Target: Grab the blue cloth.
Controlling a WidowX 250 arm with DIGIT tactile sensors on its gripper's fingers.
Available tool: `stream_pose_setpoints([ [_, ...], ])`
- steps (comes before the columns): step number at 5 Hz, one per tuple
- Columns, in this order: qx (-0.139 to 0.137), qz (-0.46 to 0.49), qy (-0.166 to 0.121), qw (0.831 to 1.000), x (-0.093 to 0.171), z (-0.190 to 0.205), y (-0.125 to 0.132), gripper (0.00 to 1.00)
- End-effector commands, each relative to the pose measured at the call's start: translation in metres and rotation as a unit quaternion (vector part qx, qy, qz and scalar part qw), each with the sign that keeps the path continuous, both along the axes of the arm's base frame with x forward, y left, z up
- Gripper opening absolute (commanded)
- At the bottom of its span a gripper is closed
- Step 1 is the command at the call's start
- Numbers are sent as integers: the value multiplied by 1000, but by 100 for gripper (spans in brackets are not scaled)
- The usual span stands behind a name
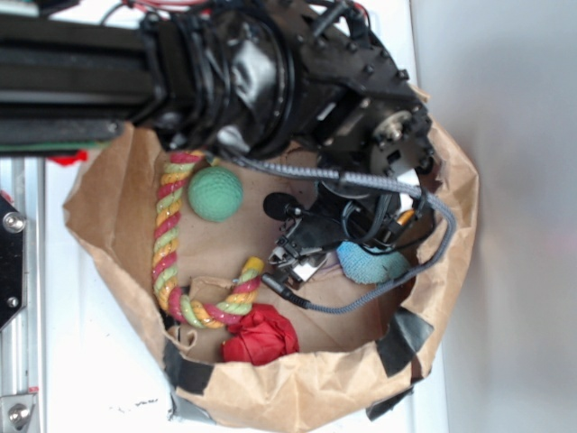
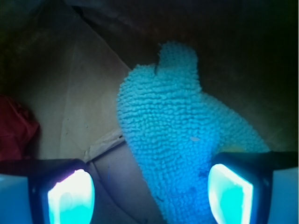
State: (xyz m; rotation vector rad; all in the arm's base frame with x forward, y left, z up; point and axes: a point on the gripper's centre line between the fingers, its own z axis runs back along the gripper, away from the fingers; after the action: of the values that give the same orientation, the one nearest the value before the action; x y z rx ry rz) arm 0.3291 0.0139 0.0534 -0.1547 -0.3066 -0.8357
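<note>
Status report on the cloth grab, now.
Claw open, low inside the paper bag. Blue cloth lies between the fingers, not yet gripped. Nothing in the way; red cloth off to one side.

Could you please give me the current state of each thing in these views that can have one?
Blue cloth: crumpled on the bag floor, lying between the jaws, not yet clamped.
Gripper: open, lowered inside the bag.
Paper bag: open, rim rolled down and patched with dark tape.
Green ball: resting loose beside the rope.
Rope toy: bent into a hook shape on the bag floor.
Red cloth: bunched up.
</note>
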Motion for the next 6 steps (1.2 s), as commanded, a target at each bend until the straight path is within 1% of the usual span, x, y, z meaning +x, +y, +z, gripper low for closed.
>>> stream_pose_setpoints([
  [1, -1, 18, -54, 998, 35, 17, 9, 100],
  [2, -8, 12, -63, 998, 42, 16, 0, 100],
  [3, -6, 2, -54, 999, 47, 4, -8, 100],
  [4, -1, -2, -46, 999, 46, -3, -6, 100],
  [5, -2, 2, -51, 999, 46, -2, -5, 0],
  [6, -2, 11, -54, 998, 44, 0, 0, 0],
])
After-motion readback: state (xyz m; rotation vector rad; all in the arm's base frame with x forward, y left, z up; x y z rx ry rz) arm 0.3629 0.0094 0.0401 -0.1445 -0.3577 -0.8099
